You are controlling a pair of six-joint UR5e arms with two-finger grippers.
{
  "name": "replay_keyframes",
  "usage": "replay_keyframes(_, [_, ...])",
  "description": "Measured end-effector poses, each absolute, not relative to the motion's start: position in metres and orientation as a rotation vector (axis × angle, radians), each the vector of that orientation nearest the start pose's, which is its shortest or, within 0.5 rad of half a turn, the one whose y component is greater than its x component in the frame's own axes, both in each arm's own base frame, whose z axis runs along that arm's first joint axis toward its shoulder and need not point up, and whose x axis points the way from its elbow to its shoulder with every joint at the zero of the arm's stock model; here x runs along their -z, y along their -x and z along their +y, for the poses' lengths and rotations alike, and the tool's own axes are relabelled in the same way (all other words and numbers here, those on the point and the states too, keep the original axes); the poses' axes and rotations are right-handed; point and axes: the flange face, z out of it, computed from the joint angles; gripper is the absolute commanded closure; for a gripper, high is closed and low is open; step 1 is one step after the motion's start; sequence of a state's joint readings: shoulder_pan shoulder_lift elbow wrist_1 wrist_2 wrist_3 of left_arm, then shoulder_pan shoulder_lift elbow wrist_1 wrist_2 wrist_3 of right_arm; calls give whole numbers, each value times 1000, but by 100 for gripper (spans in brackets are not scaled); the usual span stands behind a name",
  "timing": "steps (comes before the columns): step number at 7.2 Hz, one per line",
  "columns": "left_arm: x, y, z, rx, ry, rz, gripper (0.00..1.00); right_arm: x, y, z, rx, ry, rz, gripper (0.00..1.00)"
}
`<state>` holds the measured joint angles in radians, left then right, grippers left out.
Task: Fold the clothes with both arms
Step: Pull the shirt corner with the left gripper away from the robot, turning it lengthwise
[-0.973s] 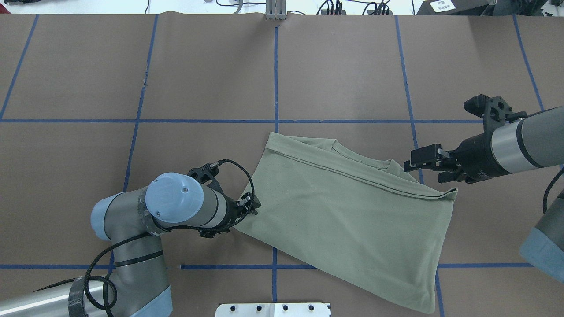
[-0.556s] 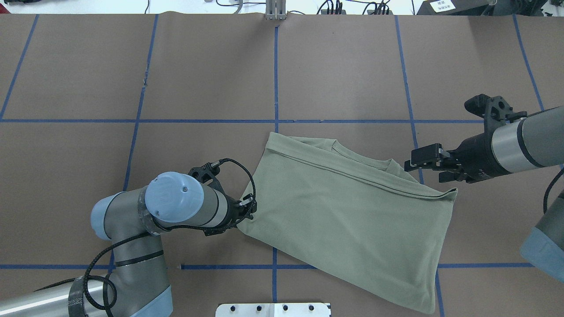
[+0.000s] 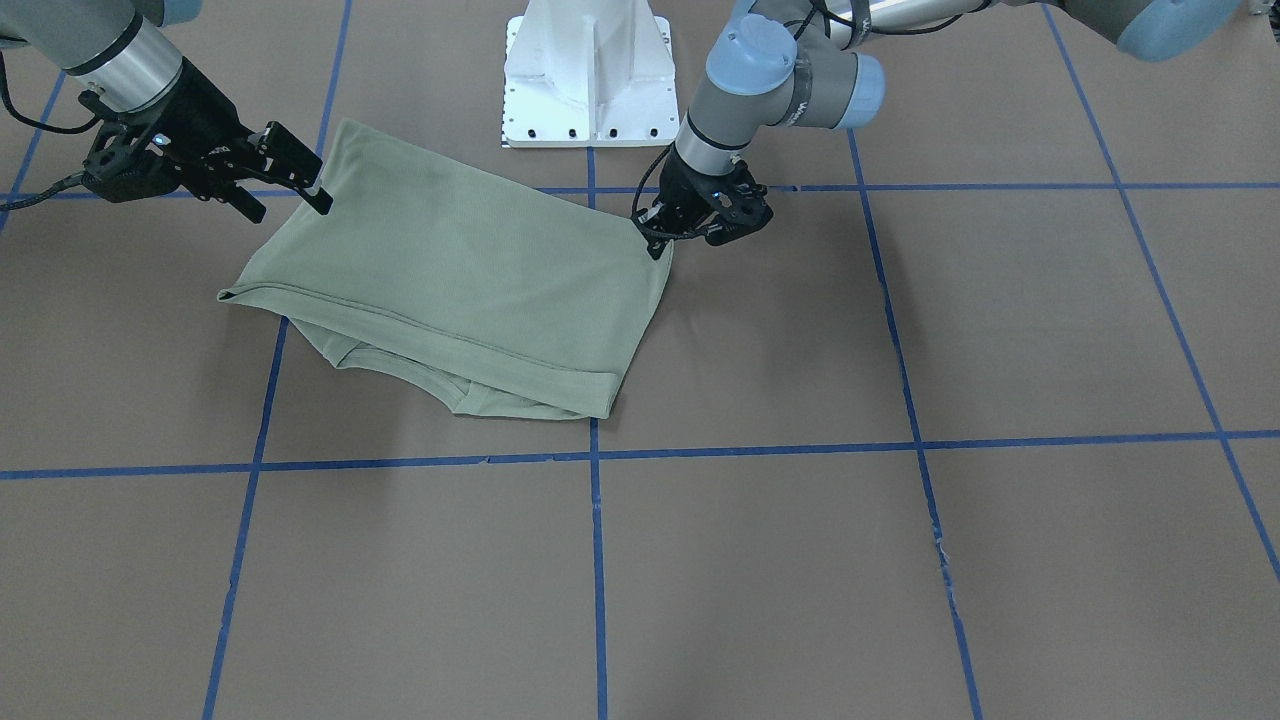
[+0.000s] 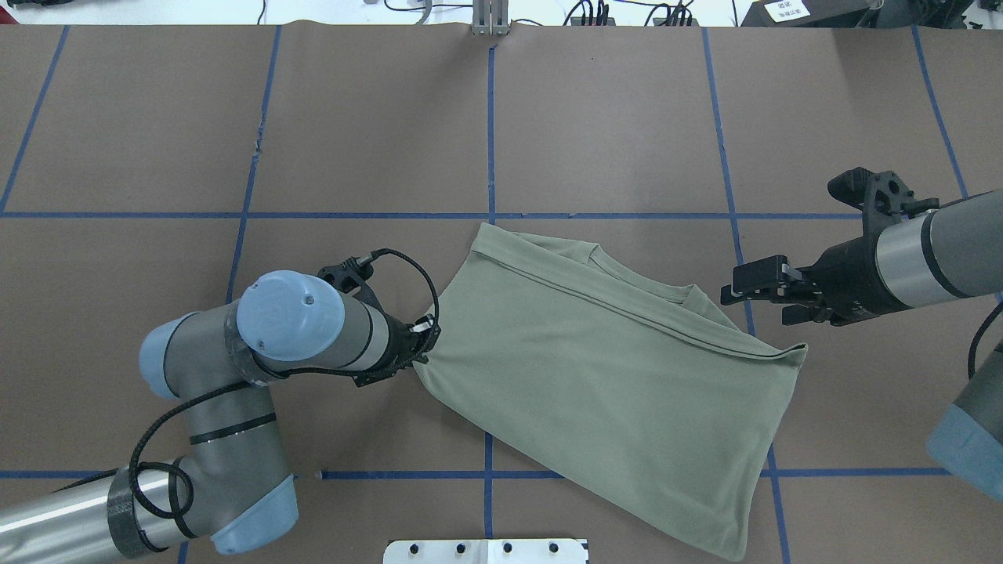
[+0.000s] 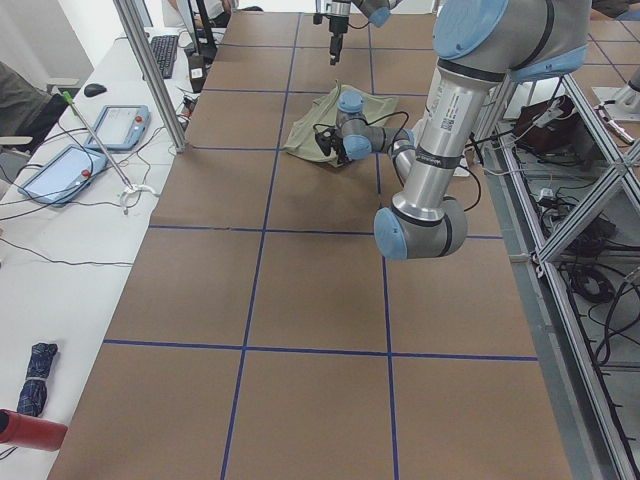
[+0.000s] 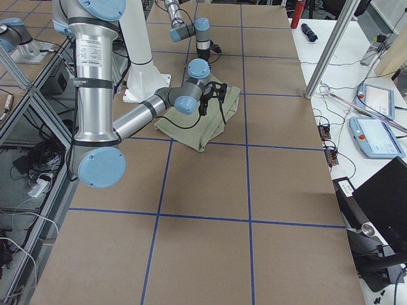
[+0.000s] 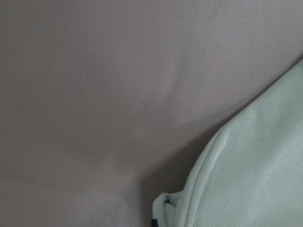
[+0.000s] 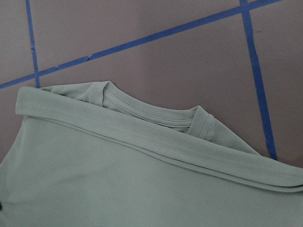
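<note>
**Overhead exterior: one corner pinched, the other hand empty**

A folded sage-green knit shirt [image 4: 611, 376] is seen lying askew to the blue tape lines [image 4: 490, 141] on the brown paper-covered surface [image 4: 353, 141]. It sits in the near middle, with its ribbed collar [image 4: 639, 276] peeking out along the far edge. The shirt's corner on the robot's left is taken by the black two-finger left hand [image 4: 421, 358], which is closed tight on it. A small bunch of fabric is shown squeezed at the bottom of the left wrist view. Across the cloth, the black two-finger right hand [image 4: 754, 307] is held spread wide with nothing in it, well above the shirt's right end. Contact with the fabric cannot be made out.

Trouble is easily pictured. With only one corner gripped, the whole bundle could be dragged by any pull and the layers slid apart, so the fold would be lost. The pinch looks small, and the knit could be pulled out of it under tension. If only the top layer is caught by the right hand, an uneven, wrinkled fold would be produced.
</note>
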<state>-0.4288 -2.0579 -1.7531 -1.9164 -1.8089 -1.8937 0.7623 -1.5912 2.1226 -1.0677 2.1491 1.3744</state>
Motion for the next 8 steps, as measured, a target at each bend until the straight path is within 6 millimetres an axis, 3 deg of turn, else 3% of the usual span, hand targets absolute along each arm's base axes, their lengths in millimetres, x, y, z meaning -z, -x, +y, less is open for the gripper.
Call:
replay_keyframes(4, [-270, -468, -482, 646, -3, 1009, 100, -346, 271, -372, -213, -3, -1130, 0])
replay_keyframes(6, [-266, -466, -545, 661, -115, 973, 100, -346, 270, -373, -221, -13, -1127, 0])
replay_keyframes(8, [-267, -485, -606, 666, -252, 970, 100, -345, 269, -374, -223, -19, -1128, 0])
